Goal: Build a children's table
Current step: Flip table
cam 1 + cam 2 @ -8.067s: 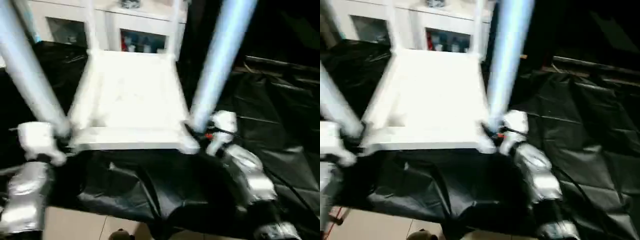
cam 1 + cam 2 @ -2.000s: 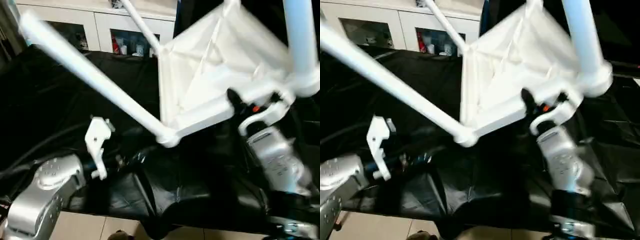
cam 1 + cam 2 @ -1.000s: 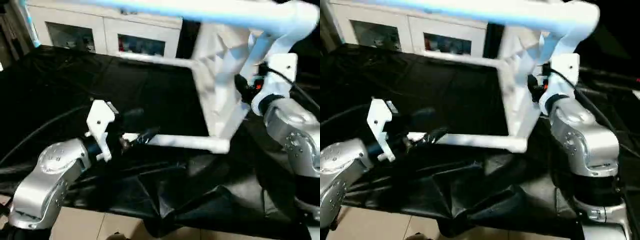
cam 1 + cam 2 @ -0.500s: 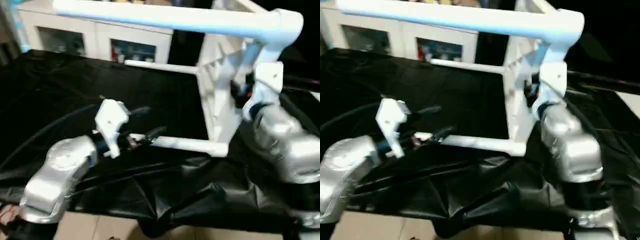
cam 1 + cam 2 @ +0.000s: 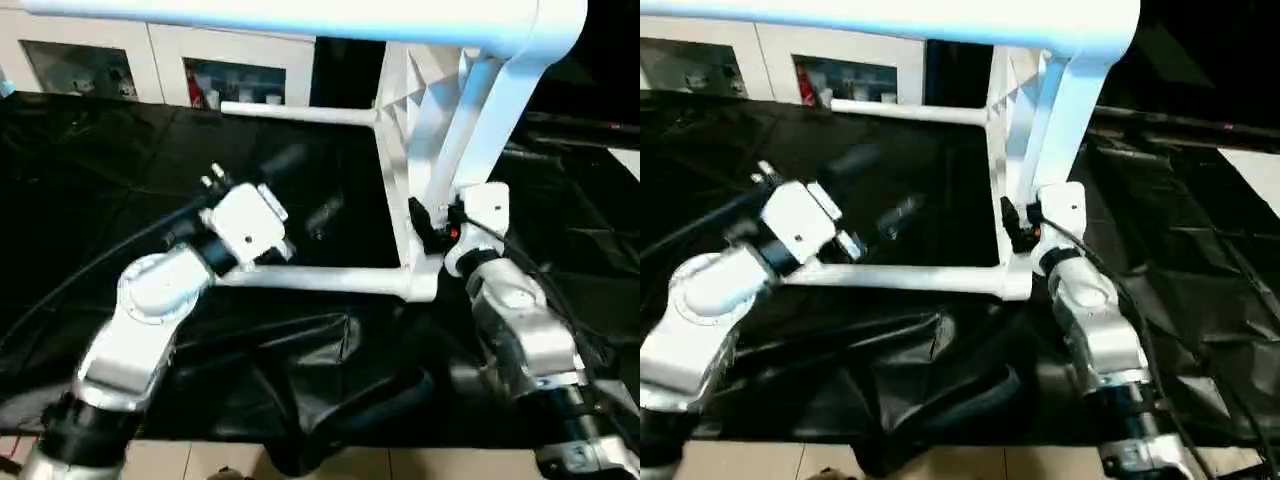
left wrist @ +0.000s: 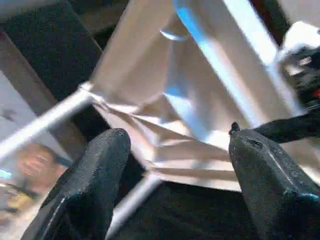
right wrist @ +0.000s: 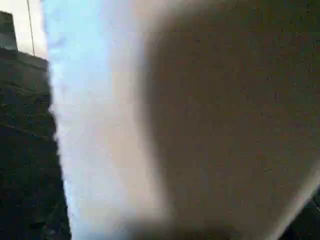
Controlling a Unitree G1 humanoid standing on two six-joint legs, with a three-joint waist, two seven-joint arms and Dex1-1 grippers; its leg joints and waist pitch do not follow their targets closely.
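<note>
Basically no readable text on children's table point(image 5: 430, 150); left gripper point(image 6: 175, 150) spread wide.

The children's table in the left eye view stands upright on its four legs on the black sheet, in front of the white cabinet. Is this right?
Not quite. The children's table is not upright: it is tipped on its side, its top on edge and its legs running level, as the left eye view shows. It is on the black sheet, in front of the white cabinet.
</note>
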